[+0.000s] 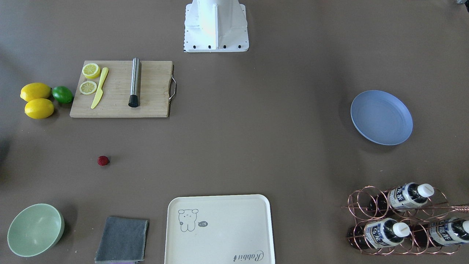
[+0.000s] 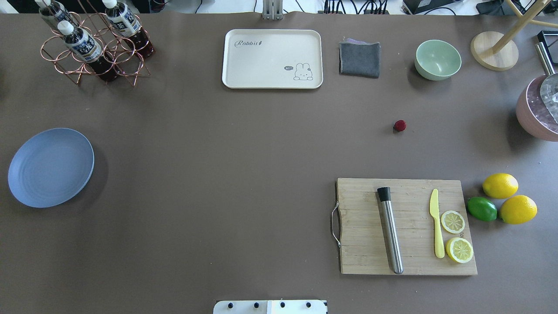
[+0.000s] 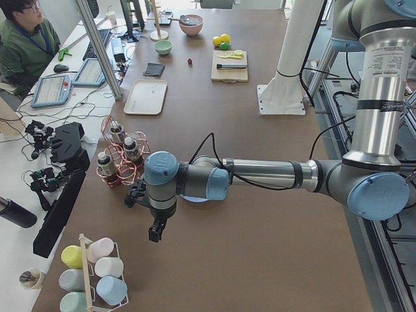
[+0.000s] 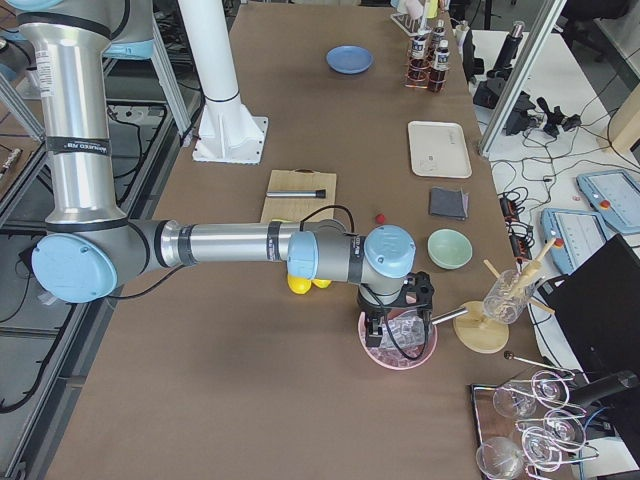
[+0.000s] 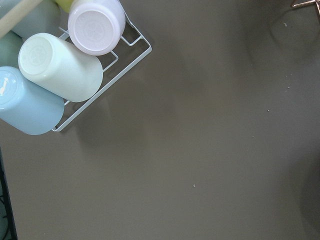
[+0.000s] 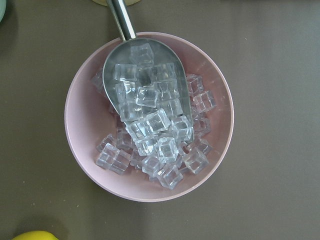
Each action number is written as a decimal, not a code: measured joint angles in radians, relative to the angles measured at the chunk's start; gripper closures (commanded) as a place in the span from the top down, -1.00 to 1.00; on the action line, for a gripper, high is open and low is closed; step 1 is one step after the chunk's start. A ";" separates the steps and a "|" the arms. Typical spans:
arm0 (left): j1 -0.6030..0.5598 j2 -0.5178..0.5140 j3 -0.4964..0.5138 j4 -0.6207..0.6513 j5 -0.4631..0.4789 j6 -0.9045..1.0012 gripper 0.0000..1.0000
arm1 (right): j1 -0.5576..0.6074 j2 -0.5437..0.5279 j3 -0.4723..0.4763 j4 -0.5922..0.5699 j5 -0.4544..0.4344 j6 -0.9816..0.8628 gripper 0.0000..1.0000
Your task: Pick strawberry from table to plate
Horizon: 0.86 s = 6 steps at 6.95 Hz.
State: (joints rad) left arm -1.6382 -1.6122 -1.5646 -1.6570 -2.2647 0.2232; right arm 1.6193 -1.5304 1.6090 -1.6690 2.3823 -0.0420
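The small dark-red strawberry point(image 1: 103, 160) point(image 2: 399, 125) lies alone on the brown table point(image 2: 218, 174), between the green bowl and the cutting board. The empty blue plate point(image 1: 381, 117) point(image 2: 51, 167) sits far off at the table's opposite end. Neither gripper appears in the overhead or front views. My left gripper point(image 3: 156, 231) hangs over the table's near end beside a rack of cups, past the plate; I cannot tell whether it is open. My right gripper point(image 4: 385, 335) hovers above a pink bowl of ice, well away from the strawberry point(image 4: 380, 217); it is open.
A wooden cutting board point(image 2: 405, 226) carries a steel muddler, yellow knife and lemon halves. Two lemons and a lime point(image 2: 481, 208) lie beside it. A cream tray point(image 2: 272, 59), grey cloth point(image 2: 359, 59), green bowl point(image 2: 437, 59), bottle rack point(image 2: 93, 46) and pink ice bowl point(image 6: 150, 115) line the edges.
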 measured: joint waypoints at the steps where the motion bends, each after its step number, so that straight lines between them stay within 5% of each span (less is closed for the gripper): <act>1: -0.001 0.002 -0.001 0.001 0.000 -0.001 0.97 | 0.001 -0.001 0.001 0.000 0.000 -0.001 1.00; 6: -0.001 0.025 -0.017 -0.001 0.001 -0.007 0.96 | 0.004 0.000 0.004 0.000 0.001 0.000 1.00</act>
State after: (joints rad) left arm -1.6396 -1.5876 -1.5820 -1.6580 -2.2641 0.2157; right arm 1.6229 -1.5306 1.6135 -1.6690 2.3833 -0.0420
